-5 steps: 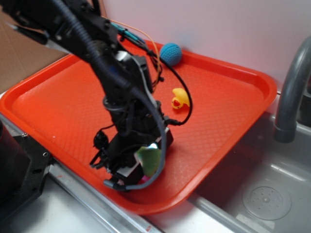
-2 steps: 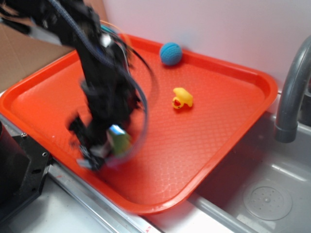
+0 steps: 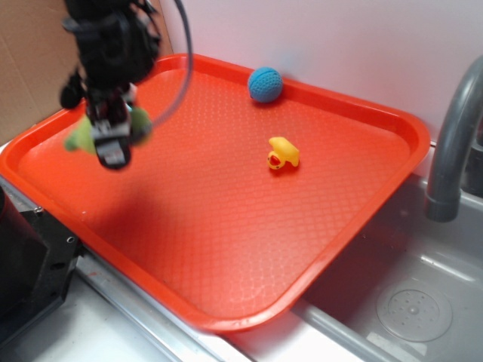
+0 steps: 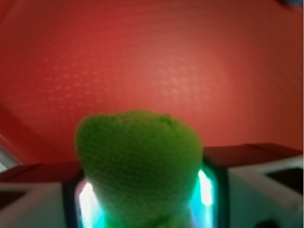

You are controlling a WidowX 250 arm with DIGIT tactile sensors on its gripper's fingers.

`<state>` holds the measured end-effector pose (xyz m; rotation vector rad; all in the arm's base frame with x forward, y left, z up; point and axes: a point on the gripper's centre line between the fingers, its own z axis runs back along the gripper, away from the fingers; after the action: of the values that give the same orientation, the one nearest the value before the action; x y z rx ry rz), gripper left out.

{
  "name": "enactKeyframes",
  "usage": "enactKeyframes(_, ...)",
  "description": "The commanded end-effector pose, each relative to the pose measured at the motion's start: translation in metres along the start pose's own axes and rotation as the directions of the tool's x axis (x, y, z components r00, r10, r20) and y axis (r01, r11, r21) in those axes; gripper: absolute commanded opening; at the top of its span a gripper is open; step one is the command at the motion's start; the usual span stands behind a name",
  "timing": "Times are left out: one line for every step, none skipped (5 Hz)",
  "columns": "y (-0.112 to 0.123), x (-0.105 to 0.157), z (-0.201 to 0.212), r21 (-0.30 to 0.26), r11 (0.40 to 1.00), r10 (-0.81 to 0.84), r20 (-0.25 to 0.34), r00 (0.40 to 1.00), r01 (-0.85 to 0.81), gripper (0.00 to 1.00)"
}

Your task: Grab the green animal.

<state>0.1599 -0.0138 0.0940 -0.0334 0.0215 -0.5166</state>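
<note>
My gripper (image 3: 112, 139) is shut on the green animal (image 3: 81, 138), a lime-green plush toy, and holds it in the air above the left part of the orange tray (image 3: 226, 226). The toy sticks out on both sides of the fingers. In the wrist view the green animal (image 4: 140, 156) fills the gap between my two fingers (image 4: 42, 194), with the tray's surface (image 4: 156, 61) well below it.
A yellow rubber duck (image 3: 282, 153) lies mid-tray and a blue crocheted ball (image 3: 265, 84) sits at the tray's far rim. A grey faucet (image 3: 453, 143) rises at the right over a metal sink (image 3: 411, 302). A black device (image 3: 30, 264) stands at the front left.
My gripper has risen from the tray's front edge and swung left and back, carrying the green animal up with it. The duck and ball have not moved.
</note>
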Motion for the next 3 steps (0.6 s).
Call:
enactKeyframes(0.009, -0.029, 0.041, -0.002, 0.906, 0.421, 0.085, 0.903, -0.423, 0.00)
enactKeyframes(0.024, -0.035, 0.061, -0.021, 0.845, 0.532, 0.123, 0.838, -0.534, 0.00)
enactKeyframes(0.038, -0.028, 0.075, -0.018, 0.829, 0.552, 0.186, 0.813, -0.559, 0.00)
